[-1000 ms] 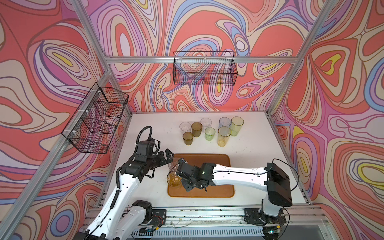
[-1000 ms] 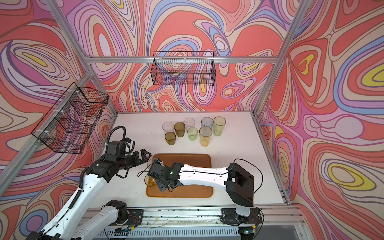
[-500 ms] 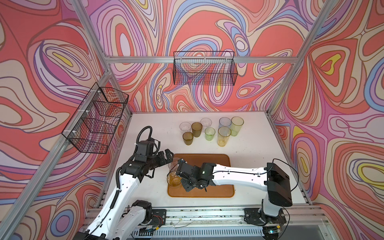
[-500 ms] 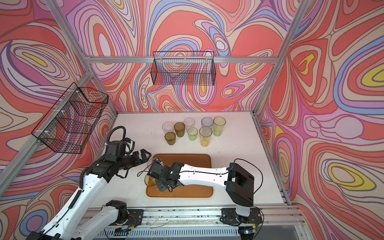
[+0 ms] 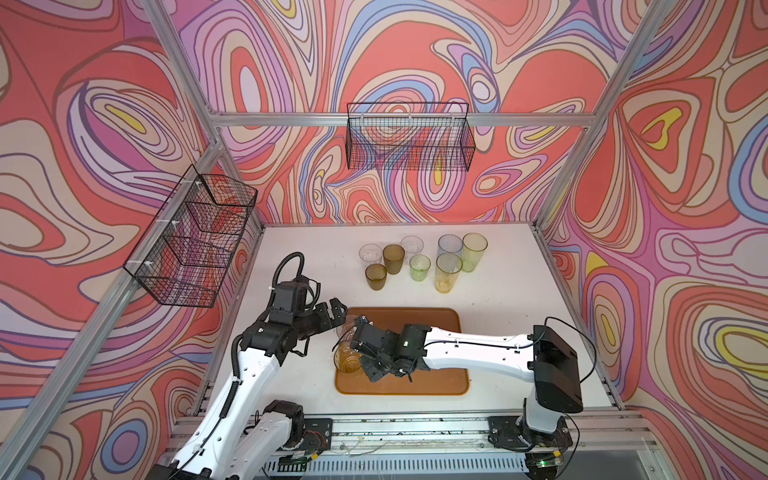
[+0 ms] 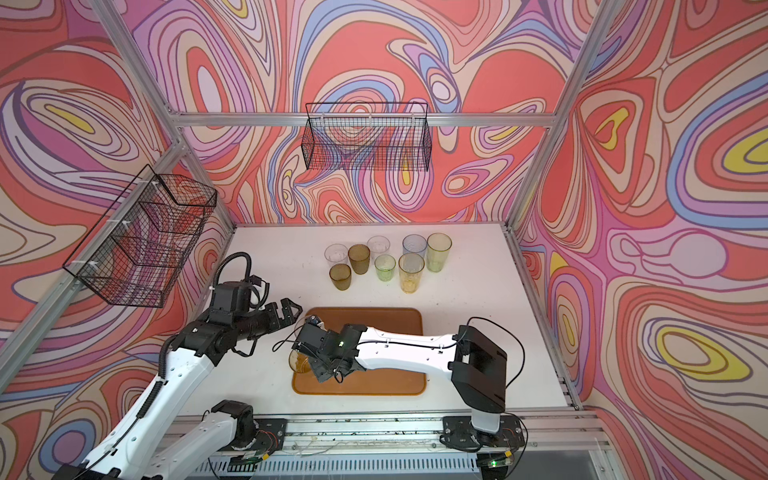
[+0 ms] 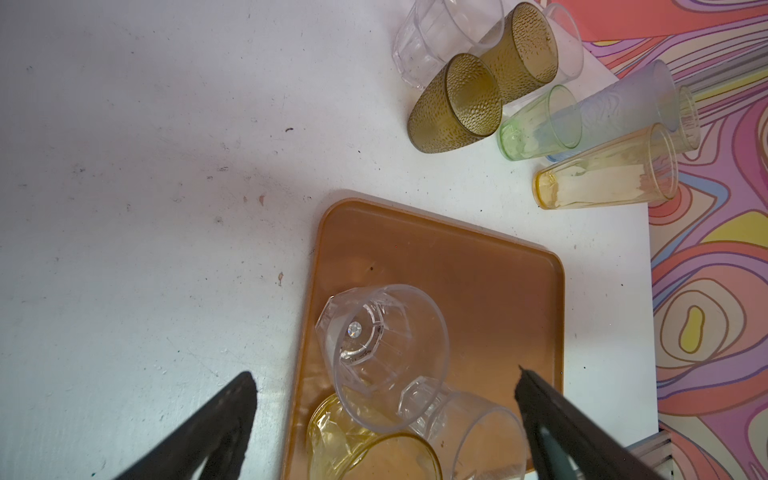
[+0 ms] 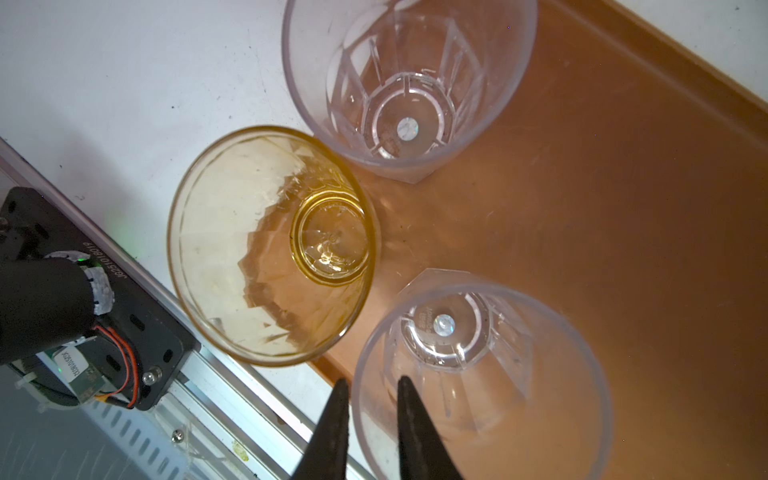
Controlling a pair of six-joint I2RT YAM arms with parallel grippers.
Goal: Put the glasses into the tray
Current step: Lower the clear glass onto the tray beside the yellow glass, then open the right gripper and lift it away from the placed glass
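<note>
The orange-brown tray lies near the table's front edge. At its left end stand an amber glass and two clear faceted glasses. My right gripper straddles the rim of the nearer clear glass, one finger inside and one outside, slightly parted. That glass rests on the tray. My left gripper hangs open above the tray's far left corner, holding nothing. Several more glasses stand grouped on the table behind the tray, among them an olive-brown one, a green one and a tall yellow one.
Black wire baskets hang on the back wall and the left wall. An aluminium rail runs along the front edge, close to the tray. The right arm lies across the tray's middle.
The right gripper's fingers have parted a little around the clear glass's rim. Both arms stay where they were.
</note>
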